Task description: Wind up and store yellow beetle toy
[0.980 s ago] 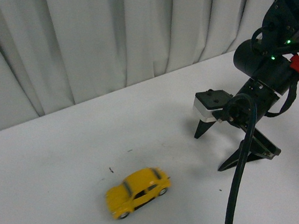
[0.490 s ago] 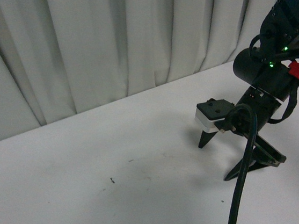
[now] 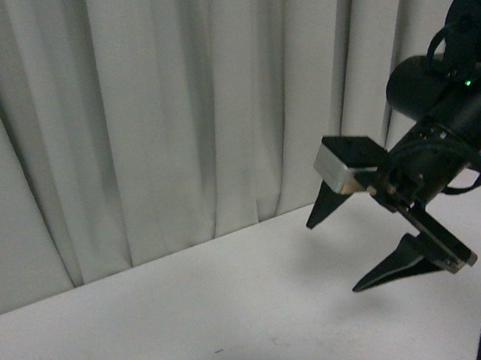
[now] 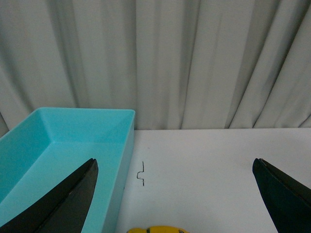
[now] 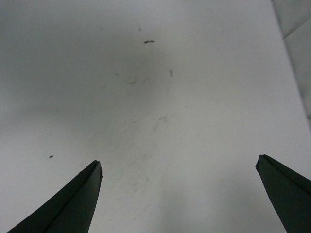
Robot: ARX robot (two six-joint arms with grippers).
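Only the yellow roof of the beetle toy (image 4: 156,229) shows, at the lower edge of the left wrist view, on the white table between my left gripper's wide-open fingers (image 4: 73,199). My left gripper (image 4: 175,194) is open and empty, just behind the toy. The toy is out of the front view. My right gripper (image 3: 331,246) is open and empty, held above the table at the right of the front view. In the right wrist view my right gripper (image 5: 177,196) hangs over bare table (image 5: 155,121).
A turquoise bin (image 4: 73,141) stands on the table beside the toy, close to one left finger. A small dark mark (image 4: 142,174) lies on the table next to the bin. A grey curtain (image 3: 172,110) hangs behind the table.
The front view has tilted upward: the yellow toy was already out of it before that, and more curtain shows. My right gripper appears higher and stays open.
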